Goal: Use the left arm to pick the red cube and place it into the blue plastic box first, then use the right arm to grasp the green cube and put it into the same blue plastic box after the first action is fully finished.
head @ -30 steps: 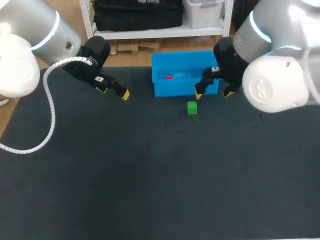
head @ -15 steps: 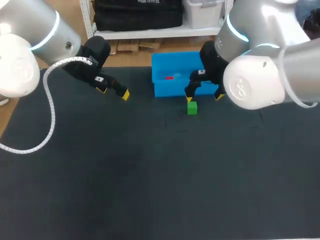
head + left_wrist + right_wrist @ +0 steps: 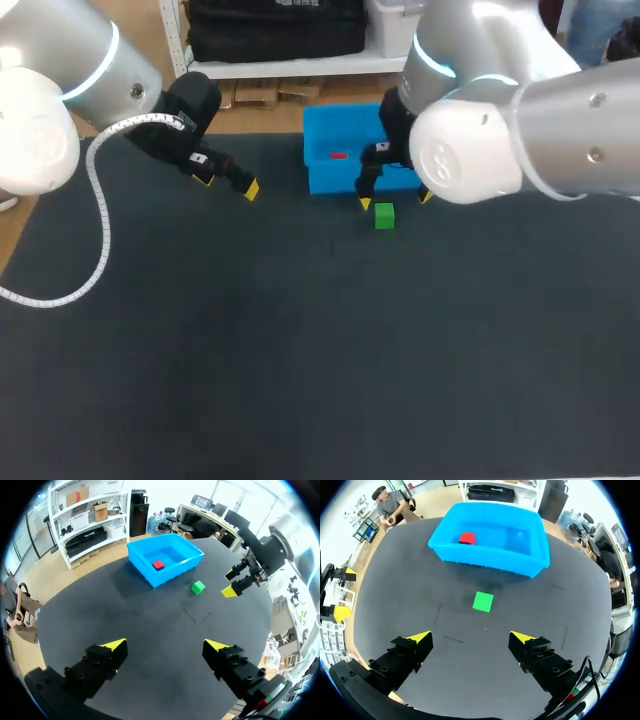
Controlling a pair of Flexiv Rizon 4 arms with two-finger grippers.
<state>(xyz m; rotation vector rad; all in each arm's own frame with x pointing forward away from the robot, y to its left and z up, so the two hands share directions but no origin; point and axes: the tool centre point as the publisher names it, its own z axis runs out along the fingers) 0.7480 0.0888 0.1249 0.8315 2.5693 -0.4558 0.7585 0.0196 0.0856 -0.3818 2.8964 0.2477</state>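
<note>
Red cube (image 3: 466,538) is in the blue box (image 3: 485,560). My right gripper (image 3: 470,637), jaws apart, hovers by the green cube (image 3: 483,601); I'd centre, then descend straight.

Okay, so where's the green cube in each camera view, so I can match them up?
Head view: green cube on the mat, just in front of the blue box.
Left wrist view: green cube far ahead of the left gripper, beside the box.
Right wrist view: green cube ahead of the right gripper, between it and the box.
Shared landmark: the blue box, red cube inside.
</note>
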